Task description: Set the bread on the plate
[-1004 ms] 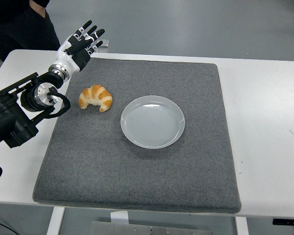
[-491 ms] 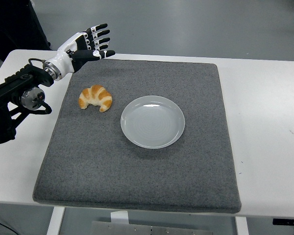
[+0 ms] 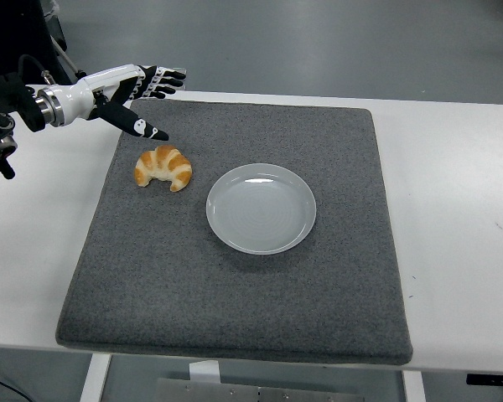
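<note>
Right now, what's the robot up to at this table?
The left hand hovers open above the far left corner of the grey mat, just beyond the croissant, with one finger pointing down toward it. It holds nothing. The croissant lies on the mat to the left of the white plate, apart from it, and the plate is empty. The bread has not been picked up yet. The right arm is not in view.

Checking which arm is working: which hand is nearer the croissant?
Left. The left hand hovers open just behind the croissant, not touching it. The right hand is out of view.
</note>
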`<state>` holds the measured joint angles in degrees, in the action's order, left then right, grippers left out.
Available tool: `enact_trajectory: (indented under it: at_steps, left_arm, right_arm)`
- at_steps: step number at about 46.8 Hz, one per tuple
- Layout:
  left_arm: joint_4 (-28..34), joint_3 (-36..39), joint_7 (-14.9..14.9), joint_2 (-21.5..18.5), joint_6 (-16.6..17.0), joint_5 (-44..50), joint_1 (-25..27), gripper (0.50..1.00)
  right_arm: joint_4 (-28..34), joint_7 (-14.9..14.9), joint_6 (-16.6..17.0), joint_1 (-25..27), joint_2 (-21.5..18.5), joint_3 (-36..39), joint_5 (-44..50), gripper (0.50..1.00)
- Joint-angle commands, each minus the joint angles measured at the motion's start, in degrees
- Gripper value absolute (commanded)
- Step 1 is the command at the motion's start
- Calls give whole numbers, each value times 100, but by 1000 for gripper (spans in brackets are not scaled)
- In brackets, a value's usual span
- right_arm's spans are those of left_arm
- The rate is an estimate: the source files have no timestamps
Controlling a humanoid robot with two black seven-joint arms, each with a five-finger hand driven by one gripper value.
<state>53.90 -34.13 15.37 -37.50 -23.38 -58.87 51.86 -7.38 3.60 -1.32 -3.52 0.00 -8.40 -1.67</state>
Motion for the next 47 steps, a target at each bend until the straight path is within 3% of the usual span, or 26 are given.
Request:
enact_trajectory:
  at_steps: [1,6,16,32,47]
  left_arm:
    - [295,64,10,-152,9,-563,-27,996]
    - [568,301,18,-285,114,-1310,-27,994]
    - [806,644,10,-311,729,-2436,-53,992]
    - [824,1268,-201,-223,1661,-2480,-9,984]
    - [665,1268,-403,23,1802,-2463,-27,960]
  right_arm:
    - [0,0,0,0,0,-4,0,930]
    - [0,0,0,0,0,-4,0,932]
    - [0,0,0,0,0,-4,0,930]
    - [0,0,0,0,0,5,0,930]
    - [0,0,0,0,0,5,0,930]
